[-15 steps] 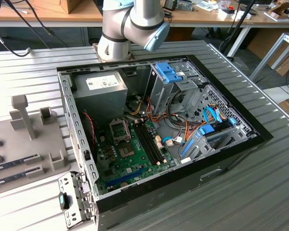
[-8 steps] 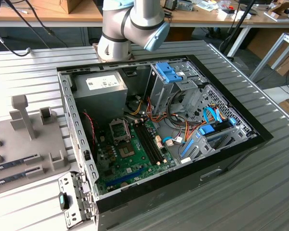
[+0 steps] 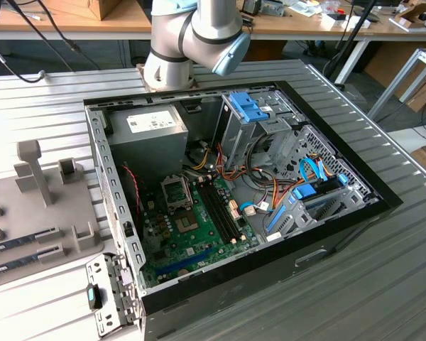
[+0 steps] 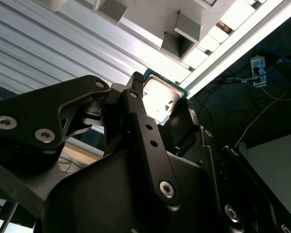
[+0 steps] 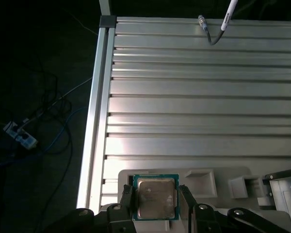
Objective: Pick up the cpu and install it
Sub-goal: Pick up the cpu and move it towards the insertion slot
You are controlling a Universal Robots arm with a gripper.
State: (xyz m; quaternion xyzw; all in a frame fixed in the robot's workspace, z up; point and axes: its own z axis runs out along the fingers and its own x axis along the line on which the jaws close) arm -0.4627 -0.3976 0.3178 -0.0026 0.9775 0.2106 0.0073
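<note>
The cpu [image 5: 155, 198] is a small square chip with a silvery top and a thin green rim. It sits between the two black fingers [image 5: 127, 198] of my gripper [image 5: 155, 201], which is shut on its opposite edges. It is over the near end of a grey holder tray [image 5: 203, 177]; it is lifted off the tray. In the second wrist view the cpu [image 4: 160, 97] shines between the gripper [image 4: 161, 108] fingertips. In the exterior view the open computer case [image 3: 234, 185] lies on the table, with the green motherboard [image 3: 188, 234] and its metal-framed socket [image 3: 177, 190] inside.
The grey holder tray [image 3: 35, 213] lies at the exterior view's left, with two memory sticks [image 3: 21, 245] on it. The arm [image 3: 199, 35] rises behind the case. The ribbed metal table [image 5: 194, 97] ends at an edge [image 5: 94, 121] with dark floor and cables beyond. A cable plug [image 5: 208, 29] lies on it.
</note>
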